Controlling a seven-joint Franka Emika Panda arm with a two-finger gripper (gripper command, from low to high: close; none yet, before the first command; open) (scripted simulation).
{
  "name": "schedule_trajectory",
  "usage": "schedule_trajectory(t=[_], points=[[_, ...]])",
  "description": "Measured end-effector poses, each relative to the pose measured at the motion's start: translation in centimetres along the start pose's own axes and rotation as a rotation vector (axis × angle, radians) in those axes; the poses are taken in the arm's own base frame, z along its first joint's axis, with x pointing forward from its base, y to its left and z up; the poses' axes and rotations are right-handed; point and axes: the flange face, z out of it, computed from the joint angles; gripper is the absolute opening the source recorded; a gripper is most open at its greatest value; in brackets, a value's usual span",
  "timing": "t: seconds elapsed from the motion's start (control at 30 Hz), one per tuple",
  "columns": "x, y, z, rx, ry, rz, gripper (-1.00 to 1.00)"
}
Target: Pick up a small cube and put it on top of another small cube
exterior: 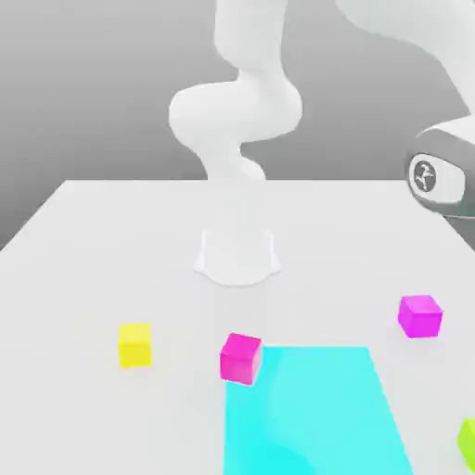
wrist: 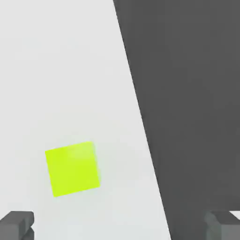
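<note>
At lower right of the exterior view, cut by the frame edge, sits the small lime-green cube (exterior: 468, 443) on the white tabletop (exterior: 111, 269), just right of the flat cyan patch (exterior: 315, 408). Hand view: same cube (wrist: 72, 168) lower left of frame, the table's edge running diagonally just beside it, dark floor beyond.

Gripper (wrist: 119, 227) released, two grey fingertips (wrist: 16, 225) wide apart at the bottom corners, nothing between them. Cube lies off-centre, nearer one fingertip, and slightly skewed to the finger line.

Step in hand, as I judge it: lining up over the lime cube. Shift until the cube is midway between the tips, square the wrist to its faces, then descend; mind the nearby table edge.

Target, the violet-leaning magenta cube (exterior: 420, 315), right of centre, well apart. Hot-pink cube (exterior: 241, 358) and yellow cube (exterior: 135, 344) are decoys.
</note>
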Motion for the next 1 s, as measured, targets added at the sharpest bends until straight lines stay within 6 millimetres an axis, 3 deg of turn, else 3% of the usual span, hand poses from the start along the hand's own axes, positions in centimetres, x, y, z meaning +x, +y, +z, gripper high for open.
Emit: schedule_trajectory(t=[0.17,0.2,0.4,0.63,1.0], points=[[-0.4,-1.4,8.0,-0.009,-0.038,-0.076,0.0],[-0.5,-1.4,9.0,-0.009,-0.038,-0.077,-1.0],[-0.5,-1.4,9.5,-0.009,-0.04,-0.077,-1.0],[-0.8,-2.4,2.1,-0.035,-0.036,-0.052,-1.0],[-5.4,-8.3,-3.8,-0.131,0.027,0.142,-1.0]])
